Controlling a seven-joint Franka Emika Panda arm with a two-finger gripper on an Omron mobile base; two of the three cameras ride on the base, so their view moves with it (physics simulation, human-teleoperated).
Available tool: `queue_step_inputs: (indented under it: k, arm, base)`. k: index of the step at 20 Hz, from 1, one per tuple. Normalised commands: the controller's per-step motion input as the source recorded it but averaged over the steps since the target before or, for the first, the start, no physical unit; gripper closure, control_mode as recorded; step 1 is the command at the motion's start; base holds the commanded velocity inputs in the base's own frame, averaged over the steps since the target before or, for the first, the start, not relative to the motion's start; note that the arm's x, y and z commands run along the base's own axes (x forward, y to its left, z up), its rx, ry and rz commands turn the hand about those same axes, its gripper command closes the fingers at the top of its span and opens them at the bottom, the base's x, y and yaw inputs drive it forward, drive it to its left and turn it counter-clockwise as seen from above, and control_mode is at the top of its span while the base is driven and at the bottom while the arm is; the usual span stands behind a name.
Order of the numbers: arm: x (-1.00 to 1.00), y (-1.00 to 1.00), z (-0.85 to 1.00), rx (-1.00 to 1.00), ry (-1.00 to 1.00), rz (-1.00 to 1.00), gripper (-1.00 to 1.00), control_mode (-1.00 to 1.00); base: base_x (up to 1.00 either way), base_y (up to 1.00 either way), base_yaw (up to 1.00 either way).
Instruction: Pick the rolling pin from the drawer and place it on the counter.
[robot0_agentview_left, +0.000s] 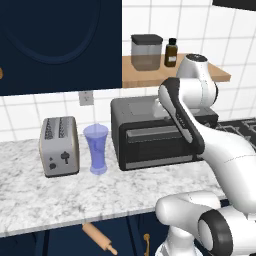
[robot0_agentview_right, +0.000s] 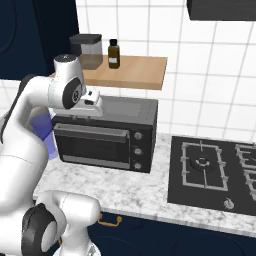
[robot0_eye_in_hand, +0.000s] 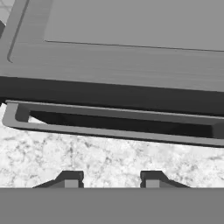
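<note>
Gripper (robot0_eye_in_hand: 112, 178) hangs over the front of the dark grey, box-shaped toaster oven (robot0_agentview_left: 150, 132), pointing down; jaws wide apart, nothing between them, w/ the oven's long grey door handle (robot0_eye_in_hand: 109, 127) just ahead of the tips and the white-and-grey marbled stone counter (robot0_agentview_left: 60, 195) directly beneath. Light-brown wooden rolling pin (robot0_agentview_left: 99, 238) w/ knobbed ends lies well below and to the gripper's left, under the counter edge, tilted, by the navy cabinet fronts. Silver two-slot toaster (robot0_agentview_left: 60, 146) and translucent blue ribbed tumbler (robot0_agentview_left: 96, 149) stand upright on the counter, left of the gripper, apart from each other.

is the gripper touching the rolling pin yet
Apart. In the left base view the rolling pin lies below the counter edge; the hand view has the gripper above the counter.
</note>
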Motion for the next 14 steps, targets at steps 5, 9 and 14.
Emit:
queue_step_inputs:
  k: [5,9,14]
  arm:
    - [-0.28,0.0,-0.16,0.05,0.04,-0.03,-1.0,-1.0]
    - [-0.95,0.32,-0.12,0.0,-0.08,-0.04,-1.0,-1.0]
    - [-0.43,0.95,-0.17,-0.01,-0.02,-0.01,-1.0,-1.0]
  base:
    - [0.0,0.0,0.0]
    - [0.0,0.0,0.0]
    - [0.0,0.0,0.0]
